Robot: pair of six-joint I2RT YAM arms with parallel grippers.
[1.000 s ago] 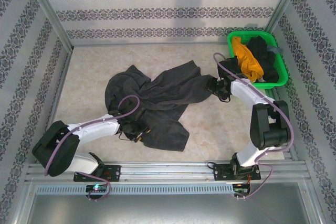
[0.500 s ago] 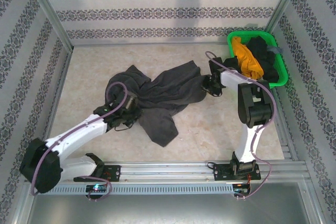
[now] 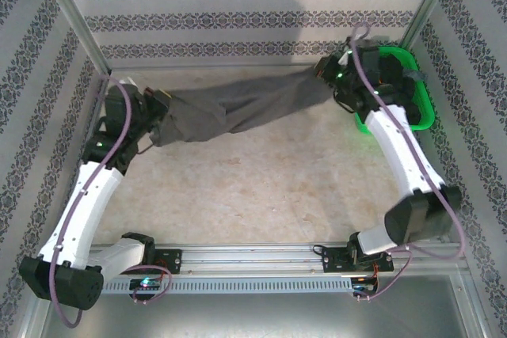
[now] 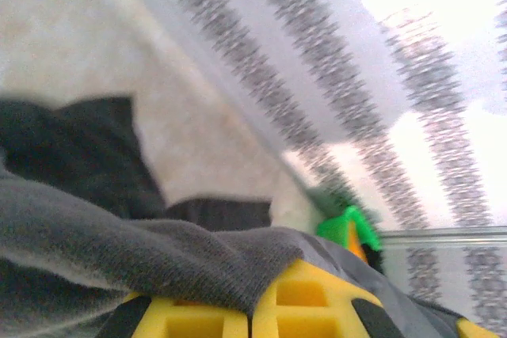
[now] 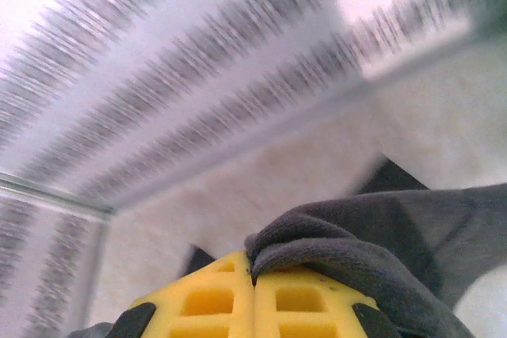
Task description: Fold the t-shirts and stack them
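Beige bench (image 3: 261, 187) under a soft charcoal shirt (image 3: 238, 107), stretched lengthwise left-right. Its ends are clamped in the left jaws and right jaws.

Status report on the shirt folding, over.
Left gripper, right gripper: both shut on large charcoal-grey cloth t-shirt. Shirt stretched between them. Green plastic mesh basket close by right gripper.

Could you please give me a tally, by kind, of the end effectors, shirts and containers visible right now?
2 end effectors: left end effector, right end effector, each shut on the shirt.
1 charcoal-grey t-shirt, stretched between them.
1 green basket, contents too hidden to count.
Total: 4.
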